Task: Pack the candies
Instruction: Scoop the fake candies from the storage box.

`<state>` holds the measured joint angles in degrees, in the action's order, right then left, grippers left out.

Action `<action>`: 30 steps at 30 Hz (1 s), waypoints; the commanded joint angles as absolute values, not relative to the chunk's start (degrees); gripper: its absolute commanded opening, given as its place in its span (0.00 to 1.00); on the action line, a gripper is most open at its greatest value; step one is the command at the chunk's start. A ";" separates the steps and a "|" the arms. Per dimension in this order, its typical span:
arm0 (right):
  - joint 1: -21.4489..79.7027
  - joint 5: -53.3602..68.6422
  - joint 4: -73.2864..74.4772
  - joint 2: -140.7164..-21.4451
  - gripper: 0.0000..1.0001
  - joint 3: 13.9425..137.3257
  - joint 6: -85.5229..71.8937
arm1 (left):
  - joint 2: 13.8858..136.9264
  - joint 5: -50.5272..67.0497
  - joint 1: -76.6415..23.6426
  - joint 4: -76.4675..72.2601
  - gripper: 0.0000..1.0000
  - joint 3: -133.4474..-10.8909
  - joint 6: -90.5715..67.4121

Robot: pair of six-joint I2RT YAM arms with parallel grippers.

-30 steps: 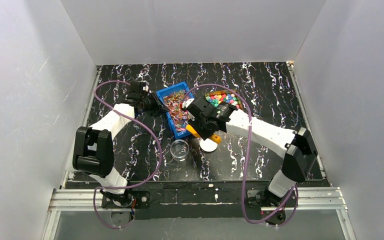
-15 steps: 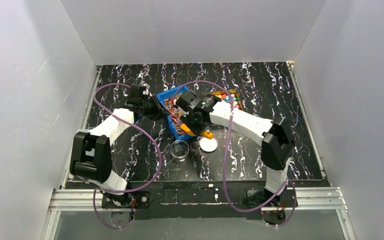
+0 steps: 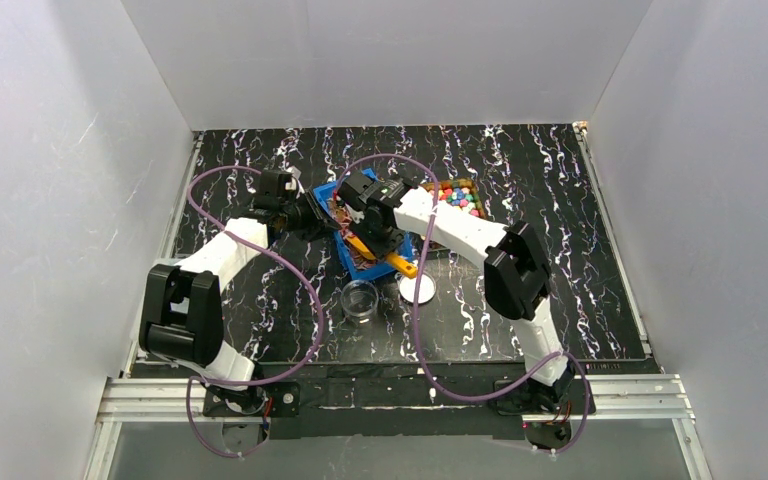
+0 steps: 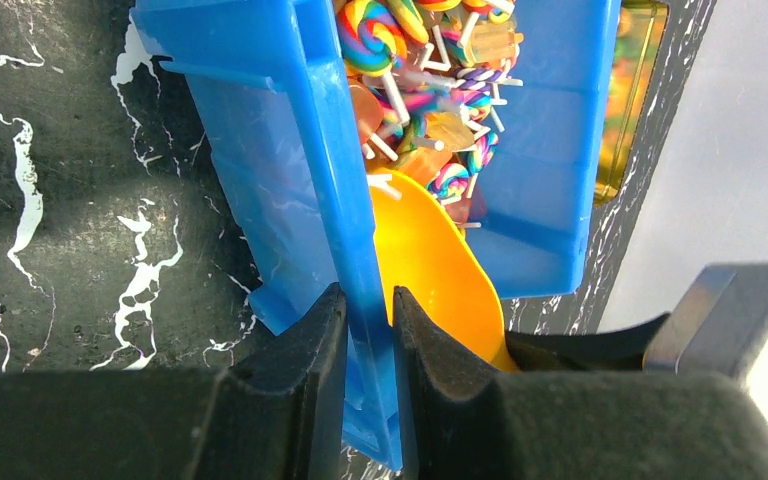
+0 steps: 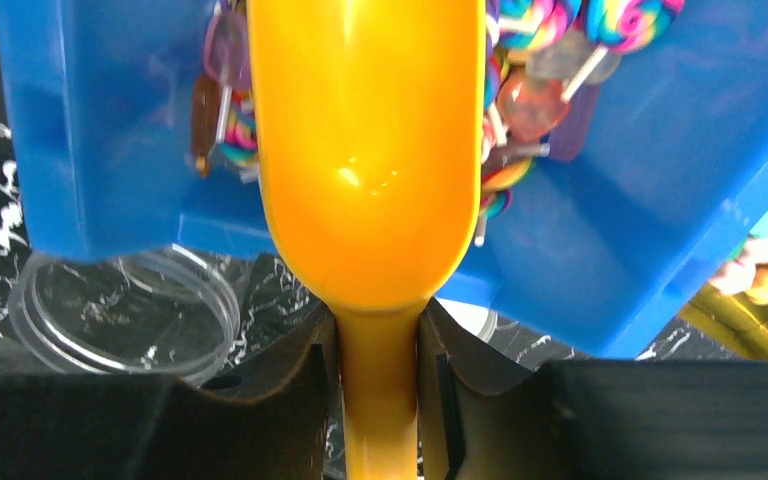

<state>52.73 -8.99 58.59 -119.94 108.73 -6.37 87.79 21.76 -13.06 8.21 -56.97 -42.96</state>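
Note:
Flat wrapped and swirled stick candies (image 4: 420, 100) fill a blue bin (image 3: 326, 190). Chunky multicoloured candies (image 3: 460, 196) lie in a gold tray at the back right. My left gripper (image 4: 370, 310) is shut on the blue bin's side wall (image 4: 260, 150); in the top view the left gripper (image 3: 310, 214) sits at the bin's left. My right gripper (image 5: 380, 350) is shut on the handle of an orange scoop (image 5: 370, 150). The scoop's bowl is empty and points into the bin (image 5: 640, 230) at the candies (image 5: 530, 100). The scoop also shows in the left wrist view (image 4: 430, 260).
A clear open jar (image 3: 359, 299) stands just in front of the bin, also in the right wrist view (image 5: 120, 310). A white lid (image 3: 420, 289) lies to its right. The gold tray (image 4: 635, 90) stands right beside the bin. White walls enclose the table.
My right arm has swung left and farther back, carrying the scoop from over the blue bin's front right edge deeper into the bin. My left gripper has stayed on the bin wall.

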 commanded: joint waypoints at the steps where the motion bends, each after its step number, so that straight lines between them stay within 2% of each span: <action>1: 51.51 -9.09 51.90 -122.70 0.01 111.45 -8.44 | 85.26 28.81 -14.24 9.65 0.00 -56.12 -39.91; 17: 48.43 -9.50 38.41 -124.57 0.01 109.88 -12.56 | 84.89 28.99 -14.22 11.14 0.00 -55.20 -38.17; 26: 48.43 -10.43 20.68 -118.12 0.01 95.72 -9.69 | 86.06 29.85 -14.20 13.13 0.00 -55.92 -36.82; 30: 48.39 -10.20 17.68 -116.84 0.01 92.75 -8.66 | 86.57 29.58 -14.22 14.17 0.00 -56.40 -36.19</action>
<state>50.33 -6.07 31.44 -117.30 95.90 -10.20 87.66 22.59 -12.91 7.79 -56.62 -40.38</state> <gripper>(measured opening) 0.372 0.180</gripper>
